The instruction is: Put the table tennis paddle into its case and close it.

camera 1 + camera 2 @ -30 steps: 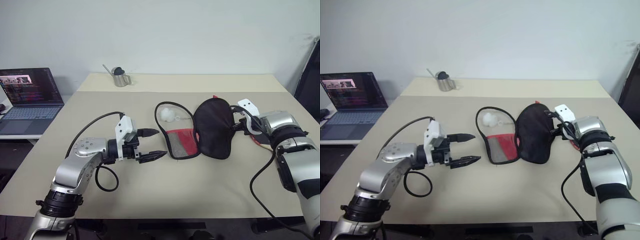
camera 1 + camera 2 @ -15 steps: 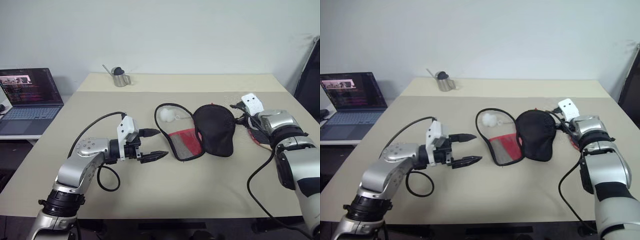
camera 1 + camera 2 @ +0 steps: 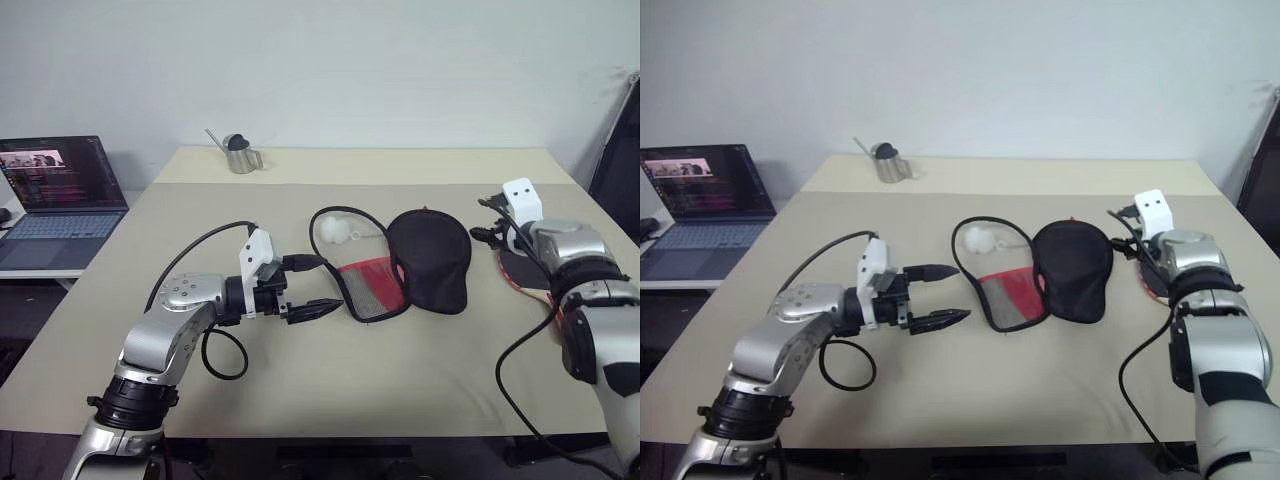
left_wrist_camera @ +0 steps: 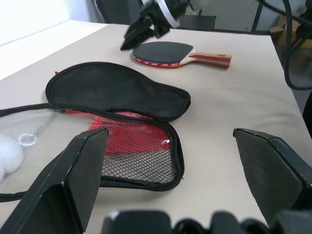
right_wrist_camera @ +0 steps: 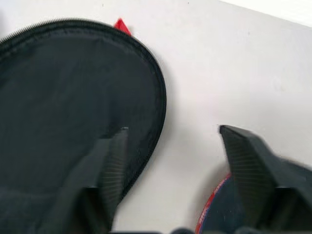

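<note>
Our right gripper point(image 4: 144, 32) has its fingers spread apart with nothing between them; in its wrist view one finger point(image 5: 105, 170) sits over the edge of the case's black flap and the other over the red rim of the table tennis paddle point(image 4: 171, 52), so the open jaws straddle the bare strip of table point(image 3: 400, 390) between the two. The paddle lies flat on the table just on the outer, right side of that gripper, black rubber face up, apart from the case point(image 3: 395, 272). Its long axis runs diagonally, more front to back: blade end at the back left, wooden handle pointing toward the front right. So the blade only partly faces the way it has to travel, and the right arm is clearly the nearer one for the pick; we judge the grab goes on the handle or blade edge and then a slide left.

The case lies opened at mid-table, the black half folded out to the right, the red panel with mesh pocket to the left, its white fluffy ball point(image 3: 334, 231) on the far side of it. Our left gripper point(image 3: 308, 287) hovers just left of the mesh side, fingers wide and empty, pointing right at the case, well placed to pin the case. The paddle is not yet in and the zip is undone
</note>
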You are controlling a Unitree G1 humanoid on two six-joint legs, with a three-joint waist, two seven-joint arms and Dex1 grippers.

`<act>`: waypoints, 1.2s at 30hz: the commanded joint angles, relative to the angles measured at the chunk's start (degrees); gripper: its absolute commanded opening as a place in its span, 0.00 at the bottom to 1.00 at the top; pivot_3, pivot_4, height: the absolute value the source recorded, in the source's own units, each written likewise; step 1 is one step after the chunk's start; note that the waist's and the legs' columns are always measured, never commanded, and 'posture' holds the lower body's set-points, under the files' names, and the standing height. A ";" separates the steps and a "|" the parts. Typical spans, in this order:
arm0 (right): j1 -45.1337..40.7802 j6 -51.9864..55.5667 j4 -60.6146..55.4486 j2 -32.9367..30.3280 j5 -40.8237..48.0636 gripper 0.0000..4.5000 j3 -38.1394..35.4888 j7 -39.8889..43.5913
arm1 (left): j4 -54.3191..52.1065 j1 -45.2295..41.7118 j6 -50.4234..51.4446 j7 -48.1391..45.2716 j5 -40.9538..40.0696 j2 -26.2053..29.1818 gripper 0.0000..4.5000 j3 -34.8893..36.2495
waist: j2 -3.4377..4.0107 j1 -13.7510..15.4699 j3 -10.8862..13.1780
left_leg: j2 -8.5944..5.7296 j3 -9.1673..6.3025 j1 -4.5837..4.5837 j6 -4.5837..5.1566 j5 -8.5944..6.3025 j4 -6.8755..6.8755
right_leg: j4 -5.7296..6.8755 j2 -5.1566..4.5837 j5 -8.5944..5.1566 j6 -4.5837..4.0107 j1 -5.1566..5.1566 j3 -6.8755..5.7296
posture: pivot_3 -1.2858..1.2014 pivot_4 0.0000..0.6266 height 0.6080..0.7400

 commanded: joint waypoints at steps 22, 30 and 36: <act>45.24 29.49 -62.57 -3.54 15.58 0.71 -22.48 -10.35 | -2.72 -9.68 0.67 -2.51 -2.11 -4.79 1.00 -4.21 | 0.03 0.68 0.01 | -0.02 0.03 0.05 0.00 0.00 0.18 | 0.07 0.08 -0.01 0.03 0.08 0.06 | 0.52 0.24 1.00; 46.81 25.09 -56.25 -4.63 14.17 0.71 -20.88 -11.32 | -2.71 -8.54 0.14 -2.80 -1.39 -4.29 1.00 -4.35 | 0.03 0.79 0.01 | -0.03 0.21 0.04 0.00 0.00 0.19 | 0.05 0.09 -0.01 0.03 0.09 0.04 | 0.52 0.24 1.00; 47.86 25.38 -57.40 -4.13 14.32 0.84 -21.25 -12.43 | -3.29 -7.54 0.29 -2.72 -1.38 -3.65 1.00 -3.77 | 0.03 0.65 0.00 | -0.02 0.27 0.06 0.00 0.00 0.19 | 0.06 0.10 -0.01 0.03 0.08 0.08 | 0.52 0.24 1.00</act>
